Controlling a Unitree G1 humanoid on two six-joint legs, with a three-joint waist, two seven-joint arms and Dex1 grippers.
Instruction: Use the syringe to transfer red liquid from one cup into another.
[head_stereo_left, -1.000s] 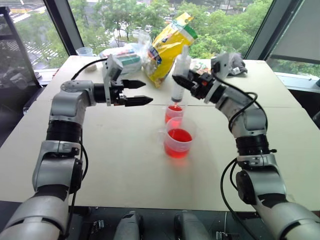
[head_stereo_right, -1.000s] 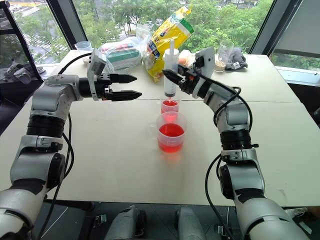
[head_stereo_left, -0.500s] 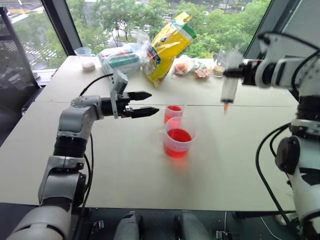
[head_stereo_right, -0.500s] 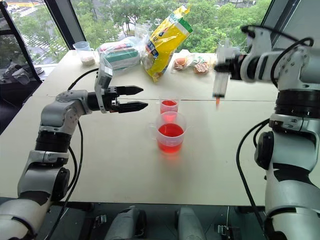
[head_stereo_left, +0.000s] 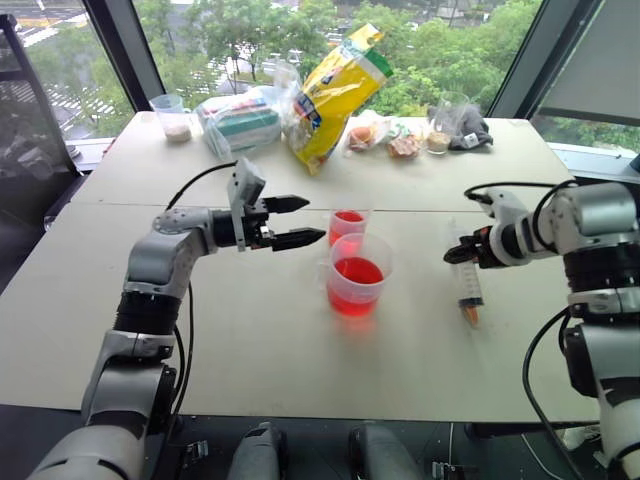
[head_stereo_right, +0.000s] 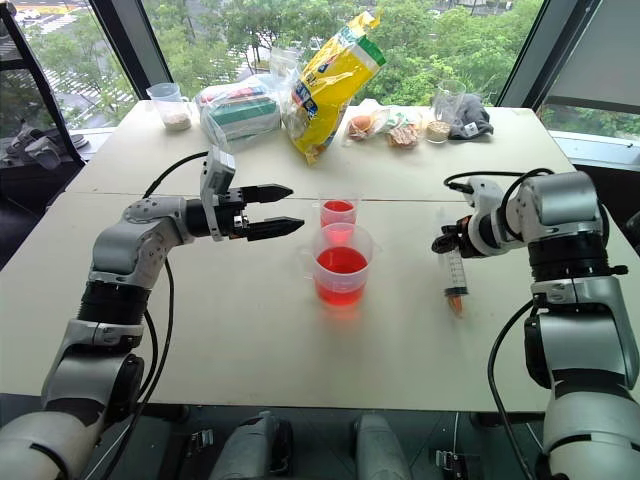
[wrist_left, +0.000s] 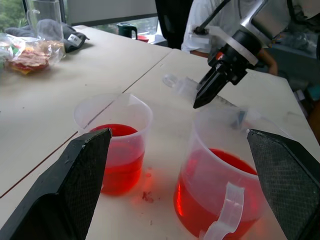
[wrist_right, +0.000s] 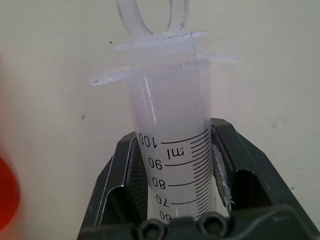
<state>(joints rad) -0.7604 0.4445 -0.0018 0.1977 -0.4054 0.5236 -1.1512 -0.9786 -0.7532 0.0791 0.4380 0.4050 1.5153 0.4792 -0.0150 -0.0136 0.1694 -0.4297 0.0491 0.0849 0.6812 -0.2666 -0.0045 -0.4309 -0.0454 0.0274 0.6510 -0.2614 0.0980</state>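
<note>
Right of centre in the frame, the right gripper (head_stereo_right: 452, 240) has its jaws clamped on the syringe (head_stereo_right: 455, 277), orange tip down at the counter (head_stereo_right: 250, 330). The left gripper (head_stereo_right: 283, 208), jaws wide apart and empty, hangs left of the narrow cup (head_stereo_right: 339, 214), which stands just behind the handled cup (head_stereo_right: 342, 266); both hold red liquid (head_stereo_right: 341, 262).

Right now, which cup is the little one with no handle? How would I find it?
Look at the middle of the pale table, where two clear cups of red liquid stand close together. The small cup is the one farther from the robot, behind the wide handled cup. It is narrower and has no handle.
</note>
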